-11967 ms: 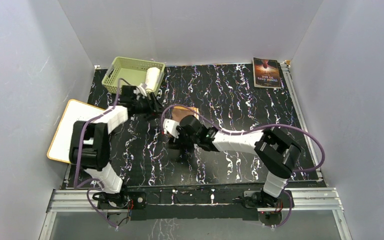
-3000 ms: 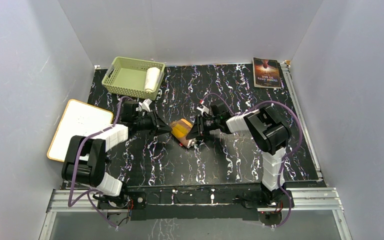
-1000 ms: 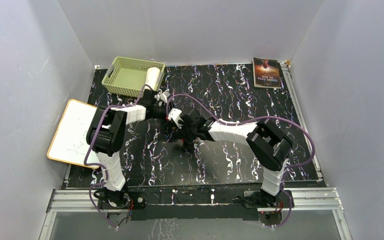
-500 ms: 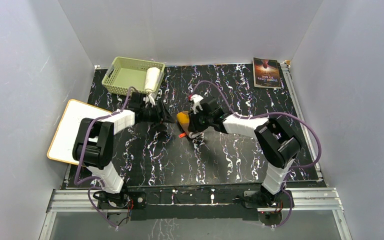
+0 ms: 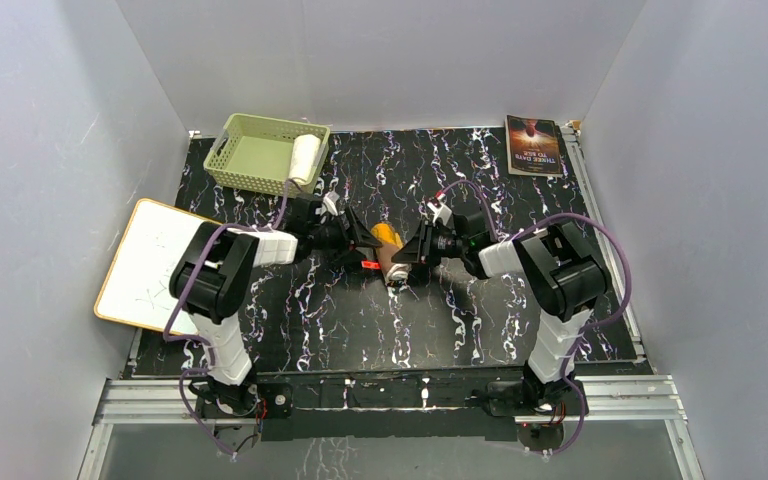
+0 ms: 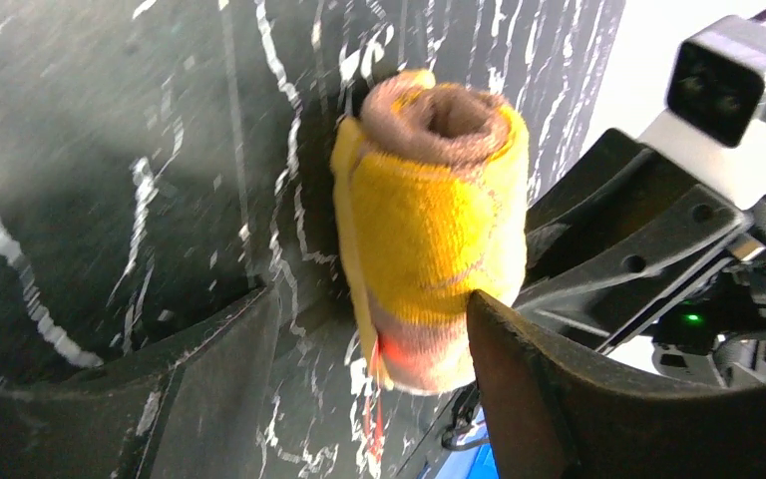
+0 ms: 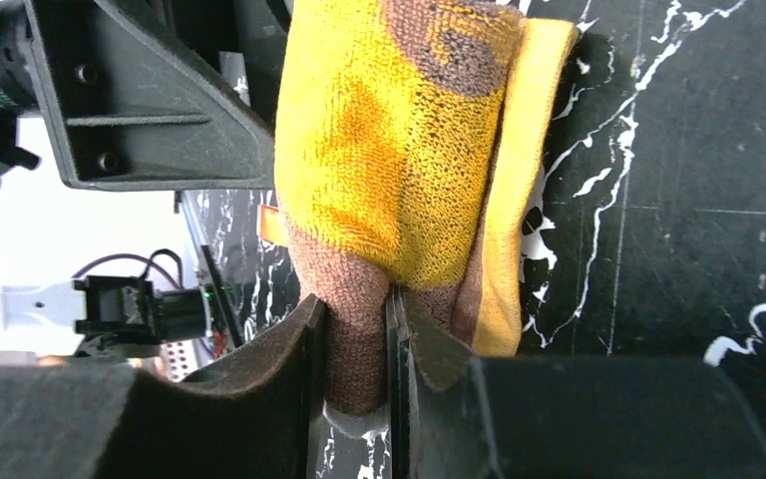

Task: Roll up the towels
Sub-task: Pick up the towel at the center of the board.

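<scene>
1. At the far-left edge of the tabletop [image 5: 480, 310] lies a white board [image 5: 155, 262] with a tan edge. It is tilted and hangs partly over the dark marbled surface. No writing can be made out on it.
2. In the far-left corner stands a pale green basket [image 5: 245, 152]. The white towel [image 5: 305, 157] lies inside as a short roll against the basket's right wall.
3. The left arm reaches right toward mid-tabletop. The left claw [image 6: 369, 304] has its fingers apart, one on each side of the roll. There is a clear gap on one side, while the other finger [image 6: 519, 369] sits right at the cloth.
4. The brown and yellow towel [image 6: 429, 230] is a short roll on the tabletop between the two claws, roughly in the middle of the scene. The top view shows its orange-yellow end on the far side and its brown end on the near side. A thin red tag or thread [image 6: 377, 419] trails from the brown end, with nothing readable on it.
5. The right arm reaches left. The right claw [image 7: 357, 309] is clamped on the brown end of that roll, with a fold of cloth pinched between its fingers.
6. In the far-right corner lies a dark-covered book [image 5: 534, 131]. Its title is upside down in the top view and seems to read "THREE DAYS"; the rest is too small to read.
</scene>
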### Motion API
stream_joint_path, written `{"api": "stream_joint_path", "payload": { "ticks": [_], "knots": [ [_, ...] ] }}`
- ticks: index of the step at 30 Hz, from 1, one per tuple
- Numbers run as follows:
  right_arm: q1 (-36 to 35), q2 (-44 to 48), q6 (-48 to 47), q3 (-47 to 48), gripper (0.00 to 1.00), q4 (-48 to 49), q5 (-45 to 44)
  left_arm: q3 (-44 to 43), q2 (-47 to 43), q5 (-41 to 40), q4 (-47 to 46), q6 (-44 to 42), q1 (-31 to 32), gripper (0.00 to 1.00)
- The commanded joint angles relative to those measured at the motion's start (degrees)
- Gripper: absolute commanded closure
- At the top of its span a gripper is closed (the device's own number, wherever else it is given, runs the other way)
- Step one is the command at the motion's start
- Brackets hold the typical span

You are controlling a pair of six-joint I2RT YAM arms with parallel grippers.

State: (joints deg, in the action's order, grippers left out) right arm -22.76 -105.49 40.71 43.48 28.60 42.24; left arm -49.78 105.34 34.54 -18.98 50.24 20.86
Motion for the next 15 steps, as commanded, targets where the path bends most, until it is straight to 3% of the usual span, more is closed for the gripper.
{"api": "stream_joint_path", "payload": {
  "ticks": [1,11,15],
  "knots": [
    [1.4,-1.3,6.8,-1.5,0.80,9.7,5.9,-2.7,3.9,-0.7,-6.2,2.8,1.9,0.32],
    [1.8,-3.2,7.0,-1.7,0.79,10.2,7.7,-3.3,9.1,-0.2,-12.5,6.0,5.1,0.38],
    [1.8,-3.6,7.1,-1.3,0.78,10.2,7.8,-3.0,9.8,0.2,-14.6,7.1,6.0,0.53]
  ]
}}
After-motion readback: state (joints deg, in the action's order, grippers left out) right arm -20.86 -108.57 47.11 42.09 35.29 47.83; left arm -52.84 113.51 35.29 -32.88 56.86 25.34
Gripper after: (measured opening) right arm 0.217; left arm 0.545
